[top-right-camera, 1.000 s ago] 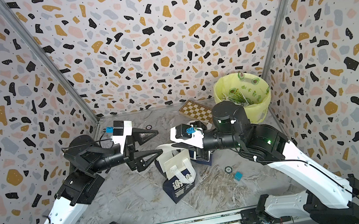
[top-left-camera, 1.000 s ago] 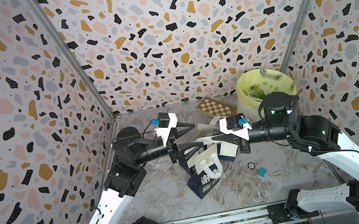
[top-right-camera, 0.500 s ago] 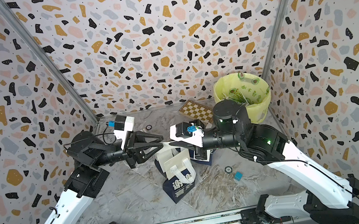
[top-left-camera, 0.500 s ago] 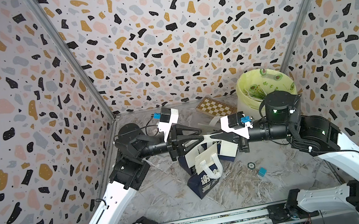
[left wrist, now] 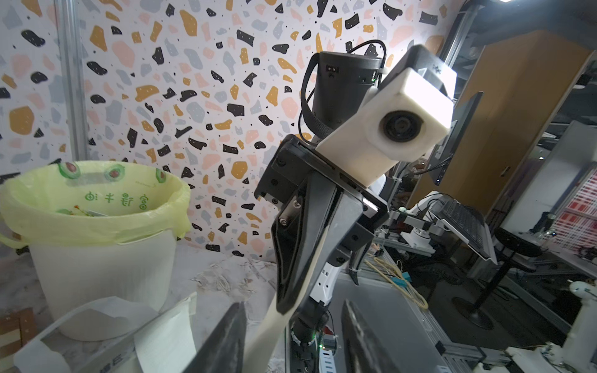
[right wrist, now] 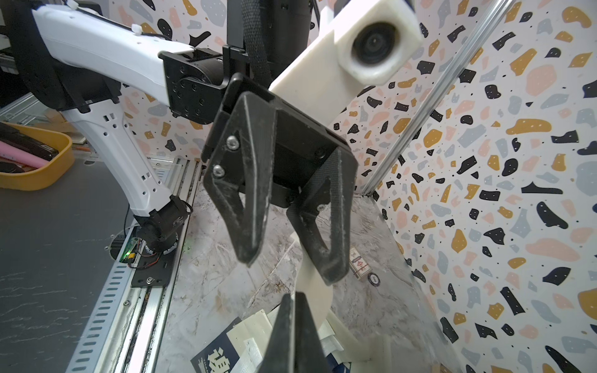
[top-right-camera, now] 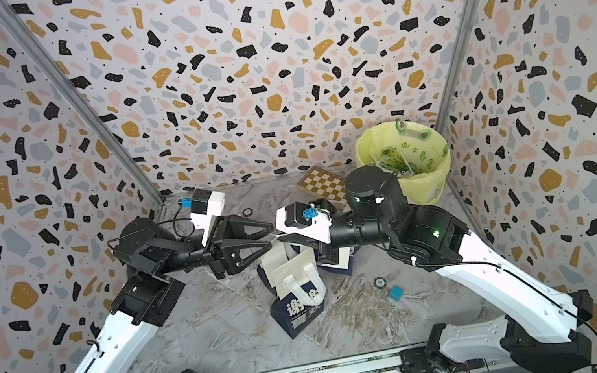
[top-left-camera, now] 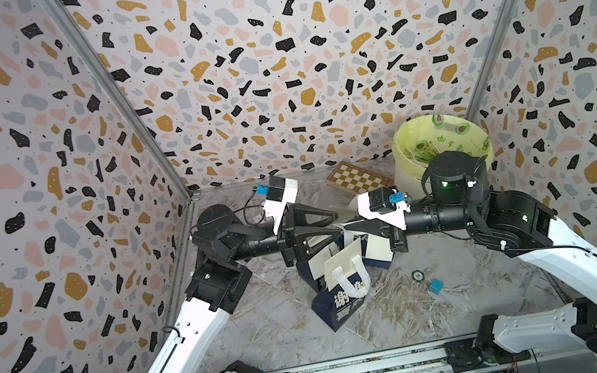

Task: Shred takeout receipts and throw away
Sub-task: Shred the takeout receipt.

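Note:
One takeout receipt (left wrist: 268, 326), a thin white slip, hangs in the air between my two grippers, above the bags. My right gripper (right wrist: 294, 310) is shut on one end of it, and in the left wrist view the right gripper (left wrist: 286, 306) points toward the camera with the slip coming out of its tips. The receipt (right wrist: 311, 287) runs on between the fingers of my left gripper (right wrist: 289, 269). That left gripper (left wrist: 292, 336) is open, with a gap on each side of the slip. In both top views the left gripper (top-left-camera: 332, 225) and the right gripper (top-right-camera: 285, 238) meet tip to tip.
Navy-and-white paper bags (top-left-camera: 346, 299) lie tumbled below the grippers. A white bin with a yellow liner (top-left-camera: 442, 141) stands at the back right, next to a chessboard (top-left-camera: 358, 179). A poker chip (top-left-camera: 417, 275) and a blue cube (top-left-camera: 435, 285) lie on the marble floor.
My left arm has barely moved, and its fingers still bracket the slip held by the right gripper. Its jaws narrowed. The right arm has stayed put.

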You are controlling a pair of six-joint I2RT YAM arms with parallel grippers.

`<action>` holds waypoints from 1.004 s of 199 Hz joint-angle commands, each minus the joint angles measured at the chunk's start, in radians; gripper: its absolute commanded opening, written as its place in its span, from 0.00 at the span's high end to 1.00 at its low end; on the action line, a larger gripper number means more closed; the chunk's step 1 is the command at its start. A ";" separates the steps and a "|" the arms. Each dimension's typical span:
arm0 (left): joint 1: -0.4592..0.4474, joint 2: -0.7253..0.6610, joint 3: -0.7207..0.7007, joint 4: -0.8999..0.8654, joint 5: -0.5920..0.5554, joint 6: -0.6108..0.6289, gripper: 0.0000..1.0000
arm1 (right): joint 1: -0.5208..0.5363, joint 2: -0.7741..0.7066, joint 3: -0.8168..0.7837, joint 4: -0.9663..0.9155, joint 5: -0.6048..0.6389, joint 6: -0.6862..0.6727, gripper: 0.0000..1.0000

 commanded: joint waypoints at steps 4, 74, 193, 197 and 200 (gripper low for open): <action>-0.002 -0.023 -0.005 0.008 0.003 0.021 0.47 | -0.002 -0.015 0.009 0.031 0.011 0.013 1.00; -0.001 -0.014 0.018 -0.046 0.004 0.069 0.79 | -0.001 -0.020 0.009 0.059 -0.019 0.039 1.00; -0.002 -0.023 -0.017 0.076 -0.002 -0.023 0.96 | 0.010 -0.026 -0.009 0.056 0.002 0.042 1.00; -0.002 -0.022 -0.018 0.078 -0.002 -0.023 0.98 | 0.010 -0.028 -0.011 0.057 0.002 0.042 1.00; -0.001 -0.022 -0.018 0.079 -0.003 -0.024 1.00 | 0.011 -0.028 -0.014 0.058 0.002 0.042 1.00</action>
